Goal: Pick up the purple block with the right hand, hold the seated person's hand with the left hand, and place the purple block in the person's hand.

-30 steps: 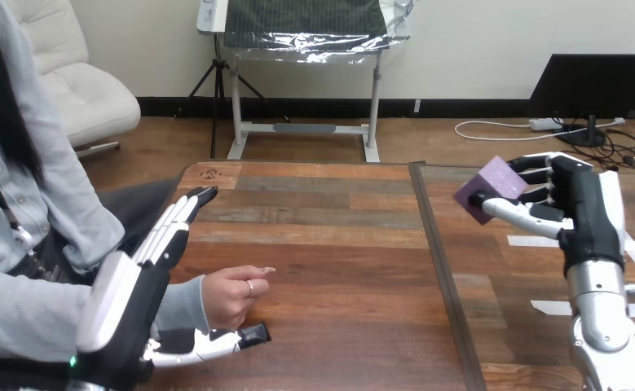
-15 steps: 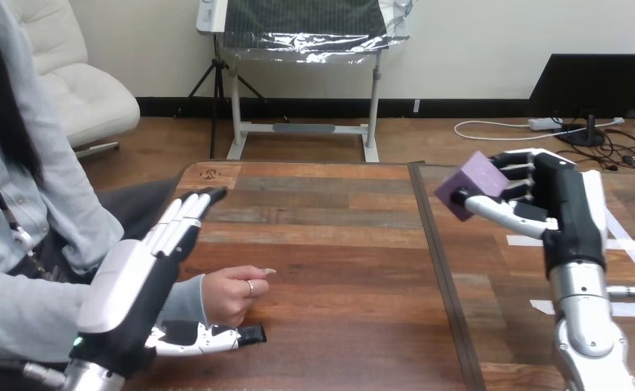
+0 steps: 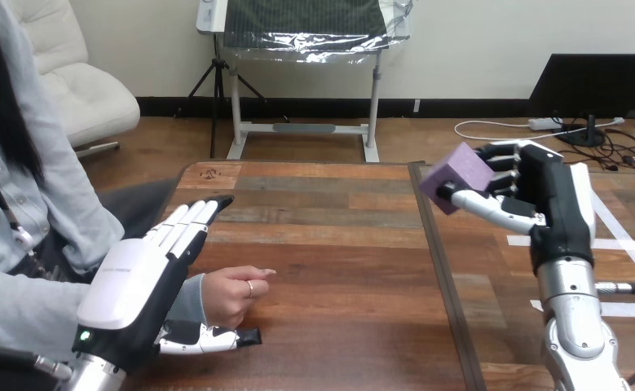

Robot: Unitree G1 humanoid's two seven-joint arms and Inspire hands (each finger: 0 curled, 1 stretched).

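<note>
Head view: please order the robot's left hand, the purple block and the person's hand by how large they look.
1. left hand: clearly the largest, though it is also nearest the camera.
2. purple block and person's hand: these look about alike, so I do not rank them.

Bench (image 3: 338, 244) middle: bare wood, a free lane between the person's hand (image 3: 234, 295) and the right hand (image 3: 554, 199). Person's hand lies loosely curled on the bench at left. Left hand (image 3: 134, 281) crowds its wrist side, fingers straight. Purple block (image 3: 456, 175), gripped by the right hand, rides above the bench, with free air beneath.
</note>
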